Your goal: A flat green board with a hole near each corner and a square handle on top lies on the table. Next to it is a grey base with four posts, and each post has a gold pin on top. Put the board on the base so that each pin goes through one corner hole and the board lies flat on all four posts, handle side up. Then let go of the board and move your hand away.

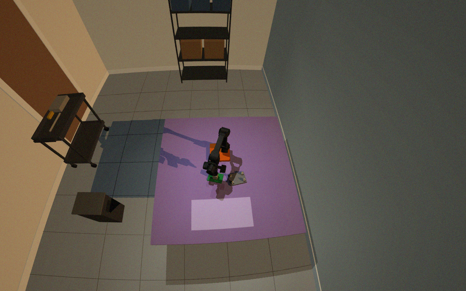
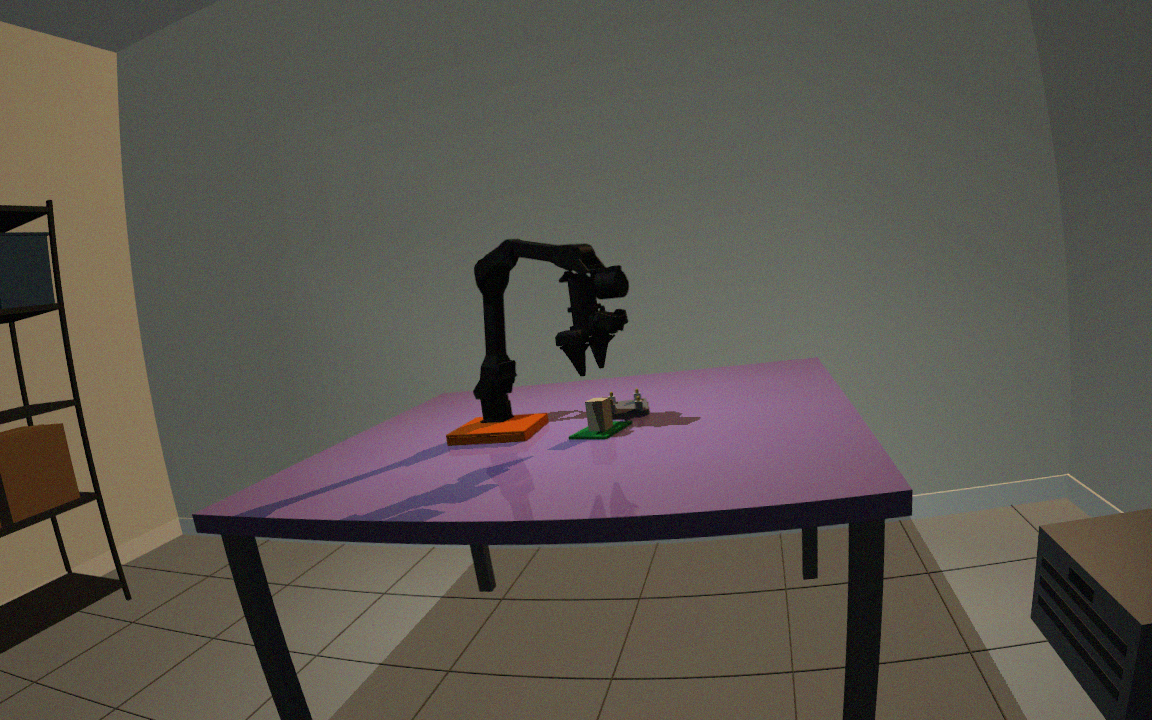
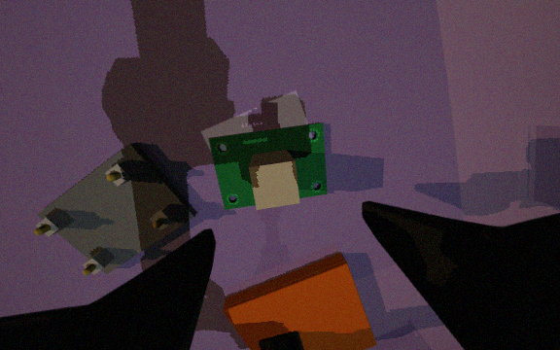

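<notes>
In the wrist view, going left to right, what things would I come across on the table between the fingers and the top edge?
The grey base with its four posts, then the green board with its handle.

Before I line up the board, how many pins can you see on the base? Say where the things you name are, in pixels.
4 pins, one atop each corner post of the grey base (image 1: 238, 178) (image 3: 100, 204); the wrist view shows all, none hidden.

1. The green board (image 1: 219, 180) (image 2: 593, 435) (image 3: 236, 171) lies flat on the table, holes near its corners, its pale square handle (image 1: 215, 176) (image 2: 599, 414) (image 3: 276, 185) upward.
2. The grey base (image 1: 238, 179) (image 2: 631, 410) (image 3: 110, 204) lies beside the board, apart from it, its four gold-tipped posts upright and bare.
</notes>
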{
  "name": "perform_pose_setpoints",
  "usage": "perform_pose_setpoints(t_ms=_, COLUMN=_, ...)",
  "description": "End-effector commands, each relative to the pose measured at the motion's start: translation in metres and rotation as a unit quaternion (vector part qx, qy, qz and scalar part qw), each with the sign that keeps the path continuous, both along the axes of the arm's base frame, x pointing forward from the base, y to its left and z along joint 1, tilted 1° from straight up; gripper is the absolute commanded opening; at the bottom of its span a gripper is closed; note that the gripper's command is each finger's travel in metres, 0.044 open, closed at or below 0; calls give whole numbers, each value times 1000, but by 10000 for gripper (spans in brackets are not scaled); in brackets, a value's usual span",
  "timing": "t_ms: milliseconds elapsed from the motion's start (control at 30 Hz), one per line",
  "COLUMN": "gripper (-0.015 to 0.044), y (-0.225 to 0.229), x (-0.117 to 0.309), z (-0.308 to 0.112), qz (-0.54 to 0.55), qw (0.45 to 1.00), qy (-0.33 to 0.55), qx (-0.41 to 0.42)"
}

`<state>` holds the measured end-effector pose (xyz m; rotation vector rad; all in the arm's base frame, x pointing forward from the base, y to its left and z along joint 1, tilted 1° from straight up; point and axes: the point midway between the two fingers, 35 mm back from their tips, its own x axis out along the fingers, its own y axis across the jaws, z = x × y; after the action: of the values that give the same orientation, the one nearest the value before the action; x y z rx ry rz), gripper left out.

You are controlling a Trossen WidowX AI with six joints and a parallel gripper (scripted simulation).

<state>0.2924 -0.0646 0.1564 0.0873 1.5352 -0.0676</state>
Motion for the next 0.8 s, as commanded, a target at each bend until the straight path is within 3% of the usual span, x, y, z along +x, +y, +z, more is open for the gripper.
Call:
perform_pose_setpoints(t_ms=0, gripper=440, y=2, x=1, z=0, qz=-7, qw=1000, qy=-2, qx=-3)
perform_pose_setpoints(t_ms=133, gripper=440, y=2, x=2, z=-31, qz=-7, qw=1000, qy=-2, qx=-3)
perform_pose_setpoints(t_ms=767, gripper=440, y=3, x=5, z=-63, qz=-7, qw=1000, qy=-2, qx=-2)
